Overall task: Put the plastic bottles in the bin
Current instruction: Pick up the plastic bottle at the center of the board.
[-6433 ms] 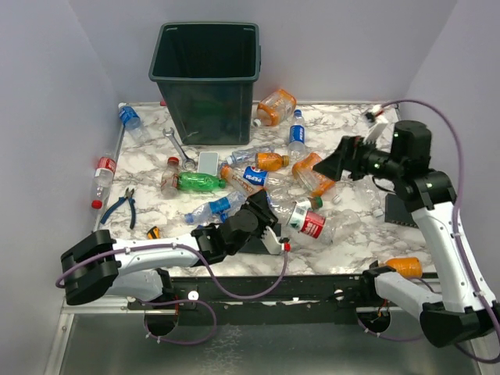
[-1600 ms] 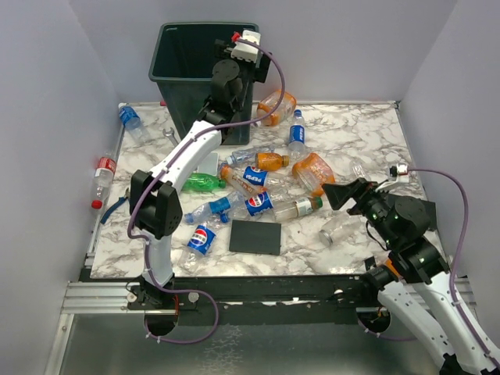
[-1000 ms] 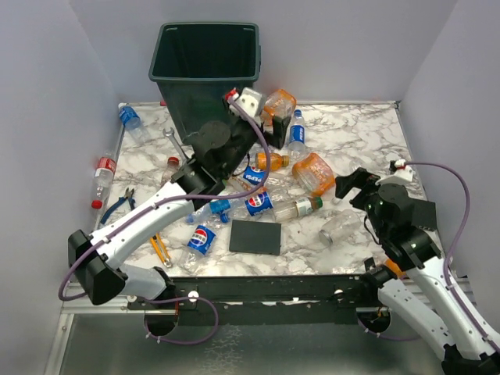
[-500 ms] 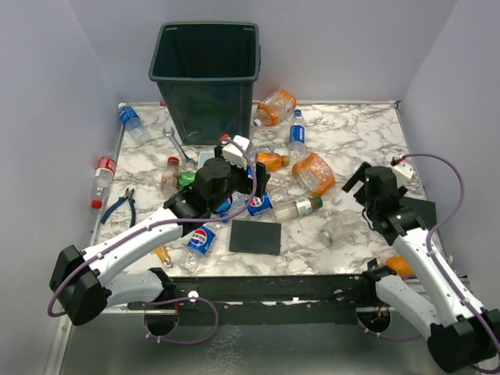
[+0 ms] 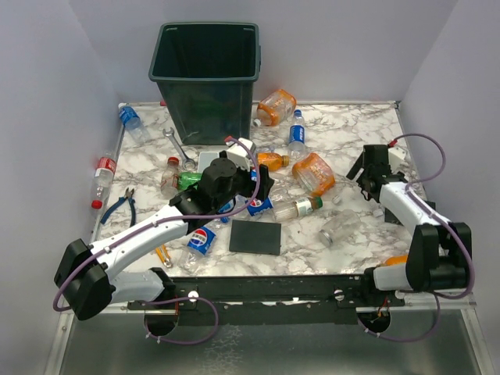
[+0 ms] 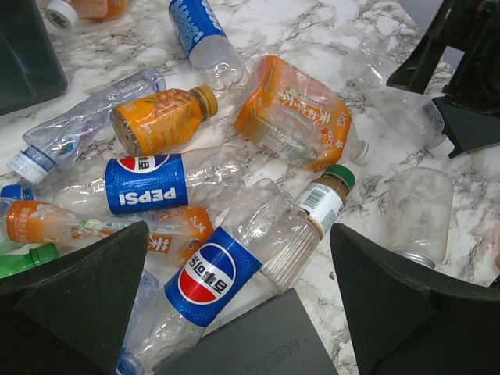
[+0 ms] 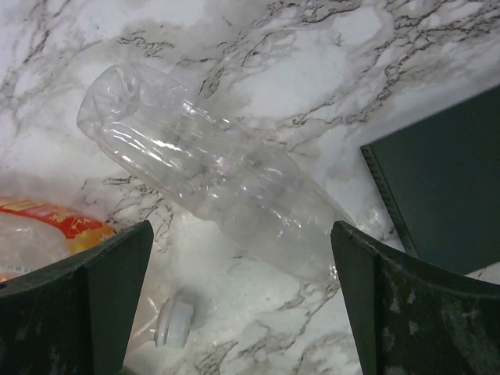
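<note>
About fifteen plastic bottles [image 5: 275,107], one bin [image 5: 207,109], one wrench [image 5: 176,145], one pliers [image 5: 121,207]

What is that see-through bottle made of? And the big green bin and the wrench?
The see-through bottle looks like thin clear plastic: the marbled table shows through it, with ridges and glints. The bin seems hard plastic, dark green, smooth, dully shiny. The wrench looks like metal, grey and bright, though it is small here.
</note>
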You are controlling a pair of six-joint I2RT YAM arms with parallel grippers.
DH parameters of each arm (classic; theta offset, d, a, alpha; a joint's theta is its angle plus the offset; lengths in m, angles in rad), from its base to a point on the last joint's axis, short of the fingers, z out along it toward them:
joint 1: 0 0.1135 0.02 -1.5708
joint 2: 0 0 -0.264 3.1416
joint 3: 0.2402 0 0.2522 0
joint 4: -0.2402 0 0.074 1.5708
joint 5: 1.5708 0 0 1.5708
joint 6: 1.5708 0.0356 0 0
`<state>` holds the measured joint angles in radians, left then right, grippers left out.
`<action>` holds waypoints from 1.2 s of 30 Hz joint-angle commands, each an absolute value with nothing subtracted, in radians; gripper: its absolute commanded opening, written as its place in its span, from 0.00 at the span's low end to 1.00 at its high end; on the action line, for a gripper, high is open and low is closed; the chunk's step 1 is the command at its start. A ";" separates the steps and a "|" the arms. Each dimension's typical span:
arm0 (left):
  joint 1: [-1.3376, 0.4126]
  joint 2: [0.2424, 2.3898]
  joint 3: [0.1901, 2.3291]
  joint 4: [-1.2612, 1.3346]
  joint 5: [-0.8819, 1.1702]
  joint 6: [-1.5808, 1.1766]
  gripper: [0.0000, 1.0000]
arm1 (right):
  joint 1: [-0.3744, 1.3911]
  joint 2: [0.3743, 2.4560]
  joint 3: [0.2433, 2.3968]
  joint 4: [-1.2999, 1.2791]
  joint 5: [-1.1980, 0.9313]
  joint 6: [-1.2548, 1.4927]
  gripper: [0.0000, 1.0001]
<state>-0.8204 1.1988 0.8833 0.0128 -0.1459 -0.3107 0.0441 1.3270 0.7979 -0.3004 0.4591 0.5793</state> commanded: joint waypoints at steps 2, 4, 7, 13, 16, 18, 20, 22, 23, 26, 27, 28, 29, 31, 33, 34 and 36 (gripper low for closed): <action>-0.822 1.167 0.894 0.002 -0.110 -0.310 0.99 | 0.038 1.461 0.854 -0.228 0.454 0.472 1.00; -0.821 1.164 0.892 0.002 -0.109 -0.305 0.99 | 0.038 1.502 0.861 -0.224 0.462 0.452 1.00; -0.822 1.164 0.890 0.003 -0.107 -0.305 0.99 | 0.036 1.567 0.880 -0.230 0.471 0.438 0.99; -0.823 1.165 0.886 0.003 -0.110 -0.302 0.99 | 0.030 1.641 0.905 -0.226 0.439 0.427 0.91; -0.824 1.167 0.884 0.004 -0.116 -0.300 0.99 | 0.028 1.649 0.909 -0.220 0.437 0.422 0.82; -0.823 1.172 0.882 0.005 -0.117 -0.300 0.99 | 0.028 1.641 0.910 -0.217 0.428 0.427 0.72; -0.824 1.177 0.882 0.005 -0.118 -0.302 0.99 | 0.028 1.625 0.911 -0.214 0.420 0.432 0.62; -0.823 1.183 0.882 0.006 -0.121 -0.305 0.99 | 0.028 1.595 0.908 -0.210 0.417 0.440 0.55; -0.824 1.185 0.882 0.007 -0.123 -0.307 0.99 | 0.028 1.573 0.909 -0.211 0.414 0.447 0.53; -0.823 1.195 0.882 0.011 -0.146 -0.319 0.99 | 0.028 1.484 0.914 -0.225 0.378 0.481 0.48; -0.823 1.198 0.884 0.013 -0.158 -0.329 0.99 | 0.029 1.443 0.915 -0.231 0.360 0.494 0.47; -0.824 1.202 0.882 0.017 -0.167 -0.339 0.99 | 0.029 1.394 0.915 -0.236 0.335 0.508 0.46; -0.823 1.203 0.881 0.025 -0.171 -0.344 0.99 | 0.030 1.342 0.912 -0.242 0.310 0.520 0.45; -0.824 1.203 0.881 0.043 -0.174 -0.357 0.99 | 0.030 1.215 0.893 -0.231 0.225 0.531 0.44; -0.824 1.189 0.872 0.088 -0.177 -0.388 0.99 | 0.030 1.038 0.844 -0.173 0.096 0.541 0.44; -0.823 1.176 0.860 0.128 -0.174 -0.408 0.99 | 0.031 0.967 0.806 -0.128 0.028 0.550 0.44; -0.821 1.142 0.828 0.241 -0.138 -0.456 0.99 | 0.031 0.832 0.740 -0.029 -0.159 0.578 0.44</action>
<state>-0.8204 1.1973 0.8772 0.0498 -0.1505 -0.3599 0.0326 1.0458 0.8452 -0.1822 0.1822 0.5175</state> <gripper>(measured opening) 0.991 0.603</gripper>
